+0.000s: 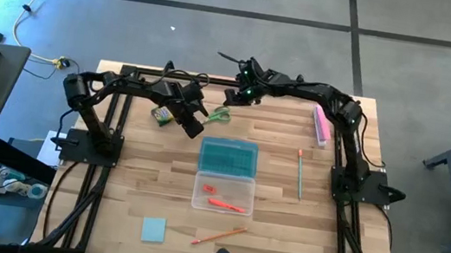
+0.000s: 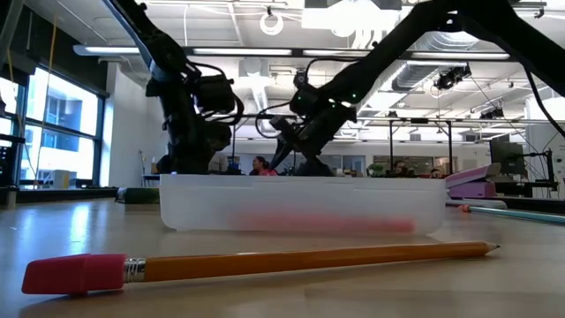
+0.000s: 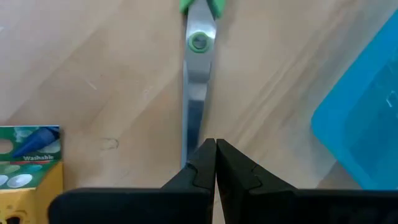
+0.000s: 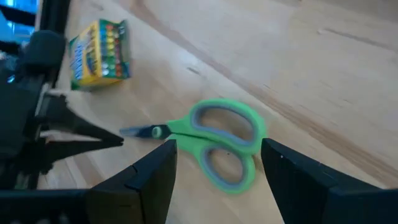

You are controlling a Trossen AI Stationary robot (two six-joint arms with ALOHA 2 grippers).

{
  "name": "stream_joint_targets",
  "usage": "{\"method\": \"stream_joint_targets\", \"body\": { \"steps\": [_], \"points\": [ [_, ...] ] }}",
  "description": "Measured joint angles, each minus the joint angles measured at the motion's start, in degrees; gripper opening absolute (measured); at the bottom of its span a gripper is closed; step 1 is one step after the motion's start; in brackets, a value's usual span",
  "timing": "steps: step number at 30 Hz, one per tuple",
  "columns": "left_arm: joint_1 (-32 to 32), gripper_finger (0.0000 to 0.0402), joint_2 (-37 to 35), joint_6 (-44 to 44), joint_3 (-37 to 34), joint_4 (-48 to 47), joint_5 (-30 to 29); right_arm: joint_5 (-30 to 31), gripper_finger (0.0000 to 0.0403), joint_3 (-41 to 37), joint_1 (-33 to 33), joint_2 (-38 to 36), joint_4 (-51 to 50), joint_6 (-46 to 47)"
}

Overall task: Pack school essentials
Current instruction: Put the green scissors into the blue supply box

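the scissors lie flat on the worktop, behind the case. the left end effector, fingers closed, sits at the blade tips, while the right end effector hovers open over the handles. pickup seems under way; next the right likely must lower and close.

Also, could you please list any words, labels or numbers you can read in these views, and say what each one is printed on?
"Washable" on the crayon box, seen in the left wrist view.
The rest of the print on that box, in the right wrist view too, is too blurred to read.
No legible text shows on the scissors, the clear case, its teal lid or the pencil.
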Motion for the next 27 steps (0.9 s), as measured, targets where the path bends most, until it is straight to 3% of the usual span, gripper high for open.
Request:
{"method": "stream_joint_targets", "body": {
  "steps": [27],
  "points": [
    [0.0, 0.0, 0.1, -0.2, 0.0, 2.8, -0.9, 3.9, 0.0224, 0.0, 0.7, 3.8, 2.6, 10.4]
  ]
}}
